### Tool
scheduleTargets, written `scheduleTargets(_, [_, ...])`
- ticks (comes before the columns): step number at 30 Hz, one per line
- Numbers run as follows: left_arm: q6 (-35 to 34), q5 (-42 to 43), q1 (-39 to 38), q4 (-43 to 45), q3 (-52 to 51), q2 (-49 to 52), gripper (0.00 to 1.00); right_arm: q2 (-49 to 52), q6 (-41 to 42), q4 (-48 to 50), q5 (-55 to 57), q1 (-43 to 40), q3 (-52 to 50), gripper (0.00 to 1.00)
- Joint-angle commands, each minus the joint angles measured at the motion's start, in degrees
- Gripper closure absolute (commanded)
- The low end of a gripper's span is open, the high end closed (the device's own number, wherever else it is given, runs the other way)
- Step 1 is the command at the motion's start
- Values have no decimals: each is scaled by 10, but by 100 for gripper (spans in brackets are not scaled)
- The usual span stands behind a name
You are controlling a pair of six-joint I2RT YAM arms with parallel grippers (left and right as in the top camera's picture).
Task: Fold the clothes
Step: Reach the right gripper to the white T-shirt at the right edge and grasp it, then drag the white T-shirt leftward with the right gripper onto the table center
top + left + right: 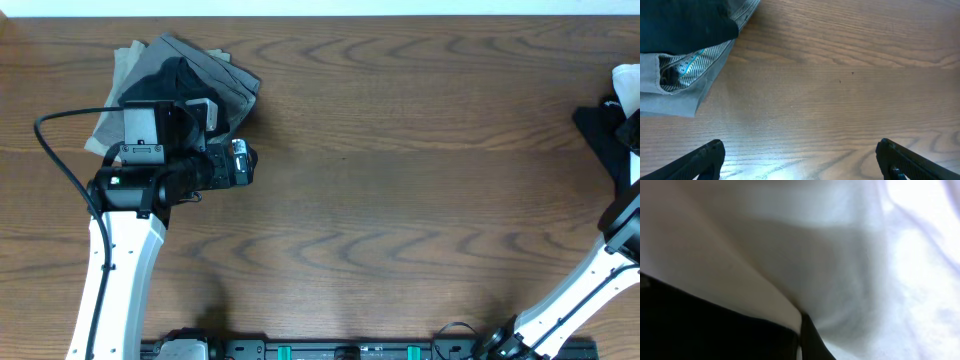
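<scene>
A folded pile of grey and dark clothes [190, 75] lies at the table's far left; its edge shows in the left wrist view [685, 75]. My left gripper [243, 165] hangs just right of the pile, open and empty over bare wood [800, 152]. My right gripper [625, 135] is at the table's far right edge, among a white garment [627, 85] and dark cloth. In the right wrist view the white garment [840, 240] fills the frame, and the dark fingers [800, 332] meet with a sliver of white between them.
The wooden table [400, 200] stretches between the two arms. The left arm's white link [120, 270] runs from the front edge up to the pile. The right arm [580, 285] rises from the front right.
</scene>
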Motion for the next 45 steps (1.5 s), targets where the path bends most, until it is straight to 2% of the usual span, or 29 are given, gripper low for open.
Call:
scheduleTargets(1, [-3, 8, 2, 2, 12, -2, 2, -38, -27, 1, -90, -6, 12, 99])
scheduleTargets(9, [-3, 8, 2, 2, 12, -2, 2, -178, -39, -27, -327, 17, 12, 99])
scheduleTargets(17, [-3, 8, 2, 2, 12, -3, 2, -245, -54, -108, -325, 126, 12, 99])
scheduleTargets(22, [-3, 8, 2, 1, 12, -5, 2, -246, -7, -122, -192, 171, 12, 99])
scheduleTargets(24, [-3, 8, 2, -1, 12, -6, 2, -249, -18, -120, -215, 172, 12, 99])
scheduleTargets(27, [-3, 8, 2, -2, 12, -6, 2, -257, -77, -126, -352, 173, 12, 99])
scheduleTargets(31, [-3, 7, 2, 5, 12, -6, 2, -275, -78, -148, -429, 196, 12, 99])
scheduleTargets(40, [-3, 7, 3, 7, 12, -14, 2, -299, -80, -182, -444, 346, 10, 99])
scheduleTargets(45, [-3, 7, 2, 7, 12, -18, 2, -297, -118, -197, -423, 445, 9, 99])
